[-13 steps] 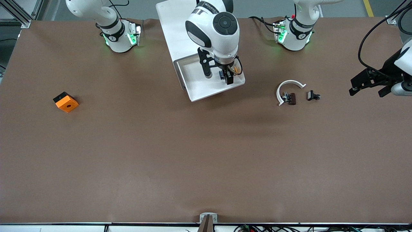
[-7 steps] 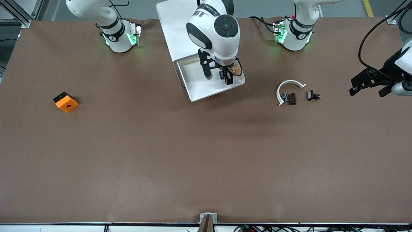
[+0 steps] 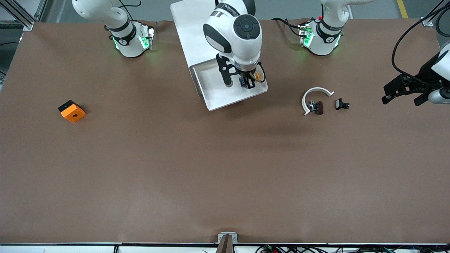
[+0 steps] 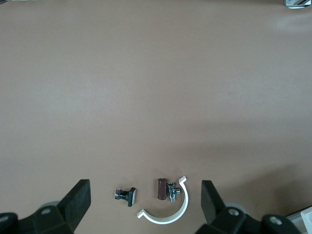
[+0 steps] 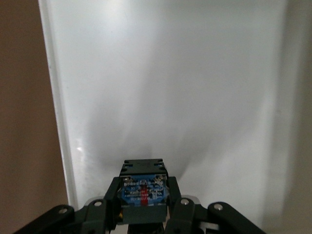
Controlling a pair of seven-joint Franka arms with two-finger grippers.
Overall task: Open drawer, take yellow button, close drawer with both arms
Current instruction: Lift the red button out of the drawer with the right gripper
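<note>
**Spotter:** Now that your right gripper (image 3: 247,84) has snapped shut, you have the button (image 5: 144,191) pinched between its fingers. A second ago those jaws stood wide around it.

**Operator's mate:** Where does that leave you on the table?

**Spotter:** Toward twelve o'clock in the front view, low inside the drawer (image 3: 218,96), which is pulled out of the cabinet (image 3: 186,28). The button sits at the drawer's two o'clock corner, blue body gripped. I can't tell whether it is off the drawer floor.

**Operator's mate:** And your left gripper (image 3: 401,98)?

**Spotter:** It waits at three o'clock, jaws spread wide and holding nothing, over bare table near the white band (image 3: 316,92) and the black parts (image 3: 341,104). The orange cube (image 3: 72,111) at nine o'clock is not your target.

**Operator's mate:** So what follows?

**Spotter:** As I judge it, the opening is done and the grasp is made. You should lift straight up to clear the drawer wall, then shut the drawer.
</note>
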